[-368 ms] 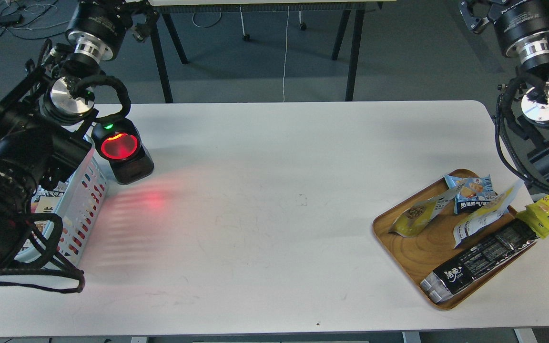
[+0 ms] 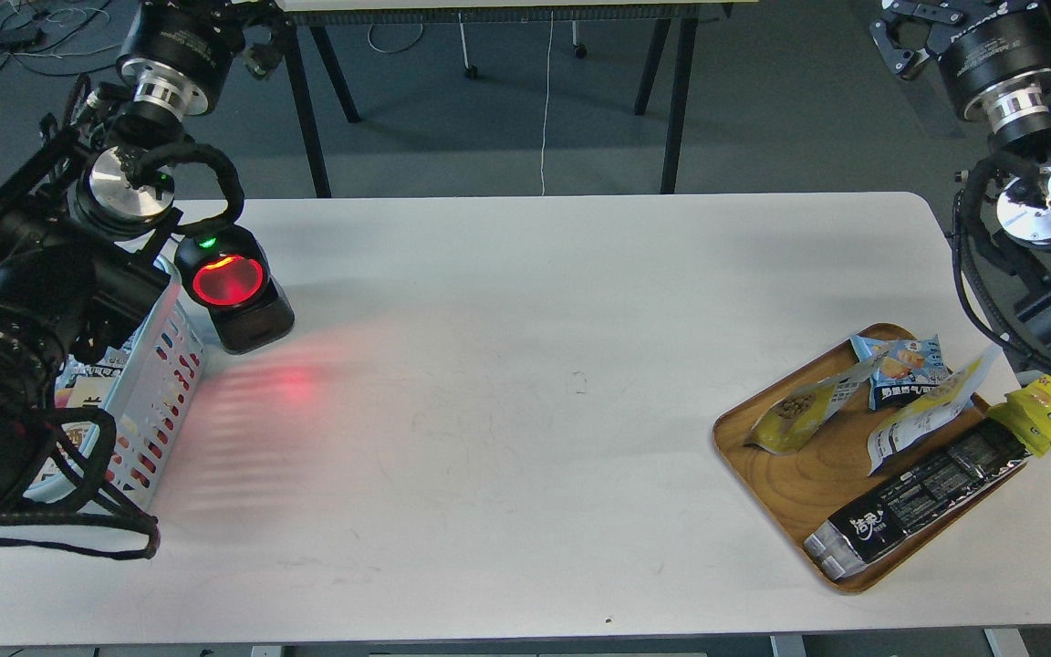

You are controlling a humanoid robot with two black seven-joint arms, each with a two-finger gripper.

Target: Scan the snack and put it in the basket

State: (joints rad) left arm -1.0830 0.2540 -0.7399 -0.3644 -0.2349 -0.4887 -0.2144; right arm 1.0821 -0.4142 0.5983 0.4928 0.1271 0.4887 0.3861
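Note:
The snack (image 2: 795, 415), a small yellow pouch with a round picture of beige pieces, lies tilted at the left side of the wooden tray (image 2: 795, 488). The light blue basket (image 2: 161, 383) stands at the table's far left, mostly hidden behind my left arm. My left gripper (image 2: 256, 41) is raised at the top left, above the basket and scanner, seen dark and cut by the frame edge. My right gripper (image 2: 904, 36) is raised at the top right, well behind the tray and far above the snack. Neither gripper visibly holds anything.
A black scanner (image 2: 232, 290) with a glowing red window stands beside the basket and casts red light on the white table (image 2: 525, 365). The tray also holds a blue pack (image 2: 904, 365), a flat white-yellow pouch (image 2: 922, 415) and a long black pack (image 2: 918, 497). A bright yellow pack (image 2: 1050, 411) lies at the right edge.

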